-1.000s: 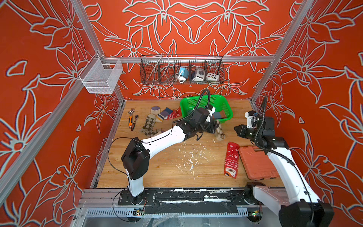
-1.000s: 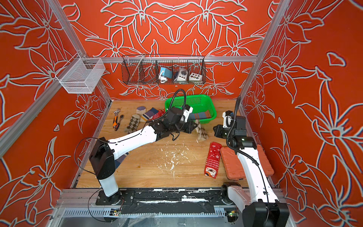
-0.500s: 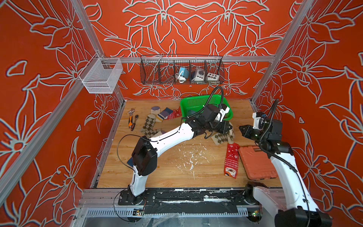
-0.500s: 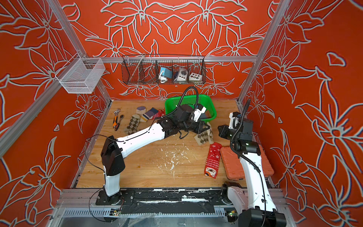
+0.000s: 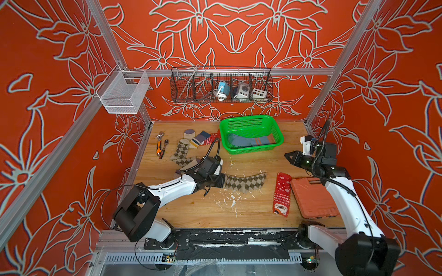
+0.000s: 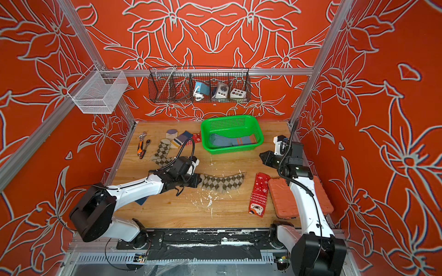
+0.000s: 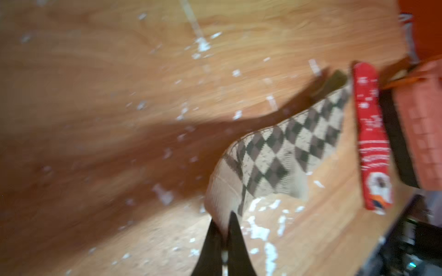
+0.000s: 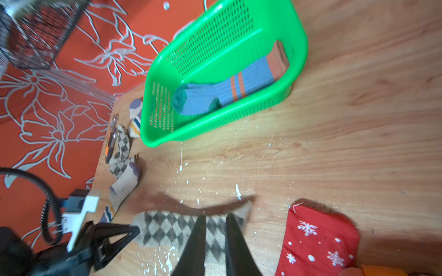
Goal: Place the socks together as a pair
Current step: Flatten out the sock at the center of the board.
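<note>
Swung back from beside the green basket [image 5: 251,150], the left gripper [image 5: 222,181] pinches an argyle sock [image 5: 245,182] trailing across mid-table, well short of the matching sock [image 5: 181,153] near the wrenches [image 5: 161,148], while the right gripper [image 5: 288,156] hovers empty, fingers [image 8: 195,246] slightly parted; most pairing appears undone.

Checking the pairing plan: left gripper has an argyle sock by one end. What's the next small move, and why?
Probably lay the sock down at mid-table and briefly open the left gripper. It is shut on one end of the argyle sock, while the matching argyle sock lies there beside the hand tools, well apart.
</note>
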`<state>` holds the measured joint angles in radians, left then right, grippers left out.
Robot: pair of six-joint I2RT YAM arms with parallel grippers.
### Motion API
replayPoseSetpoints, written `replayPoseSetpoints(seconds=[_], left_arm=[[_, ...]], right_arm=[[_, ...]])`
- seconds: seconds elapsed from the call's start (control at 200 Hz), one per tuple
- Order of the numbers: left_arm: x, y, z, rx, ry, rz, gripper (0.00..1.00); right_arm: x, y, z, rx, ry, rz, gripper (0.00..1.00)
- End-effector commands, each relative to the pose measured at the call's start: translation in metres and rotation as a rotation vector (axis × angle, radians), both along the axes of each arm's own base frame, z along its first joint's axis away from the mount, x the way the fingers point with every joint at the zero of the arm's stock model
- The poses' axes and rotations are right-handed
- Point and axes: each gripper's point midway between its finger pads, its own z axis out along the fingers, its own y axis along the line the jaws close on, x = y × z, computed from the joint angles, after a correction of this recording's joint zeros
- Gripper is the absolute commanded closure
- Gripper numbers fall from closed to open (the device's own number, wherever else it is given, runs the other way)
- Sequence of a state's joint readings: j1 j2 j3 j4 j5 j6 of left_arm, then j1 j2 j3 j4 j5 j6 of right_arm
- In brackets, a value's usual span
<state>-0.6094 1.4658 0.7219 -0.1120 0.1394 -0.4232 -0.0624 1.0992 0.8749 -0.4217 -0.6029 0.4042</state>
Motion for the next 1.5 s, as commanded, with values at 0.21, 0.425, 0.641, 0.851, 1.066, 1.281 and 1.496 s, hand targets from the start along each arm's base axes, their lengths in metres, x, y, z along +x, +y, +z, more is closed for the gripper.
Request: replayPoseSetpoints(seconds=[0.21, 0.425, 0.641, 0.851, 1.066, 1.281, 1.496], left_arm=[[0.044, 0.028, -0.024, 0.209, -0.115, 0.146, 0.93], [0.048, 0.048, -0.029, 0.240, -0.115, 0.195, 0.93], [0.045, 0.048, -0.035, 0.228, -0.098, 0.184, 0.91], [0.044, 0.043, -0.033, 0.202, -0.094, 0.164, 0.91], [0.042, 0.041, -0.028, 0.184, -0.103, 0.158, 0.92], [0.041, 0.045, -0.024, 0.188, -0.114, 0.164, 0.92], [0.043, 0.046, -0.023, 0.183, -0.115, 0.169, 0.92]], right_arm=[[0.001, 0.043, -0.050, -0.115, 0.147, 0.157, 0.75], [0.003, 0.064, -0.098, -0.159, 0.233, 0.196, 0.70], [0.004, 0.081, -0.133, -0.161, 0.269, 0.215, 0.60], [0.010, 0.102, -0.153, -0.141, 0.267, 0.230, 0.50], [0.014, 0.123, -0.166, -0.151, 0.253, 0.241, 0.69], [0.001, 0.103, -0.145, -0.408, 0.235, 0.203, 1.00], [-0.010, 0.101, -0.127, -0.623, 0.245, 0.247, 0.90]])
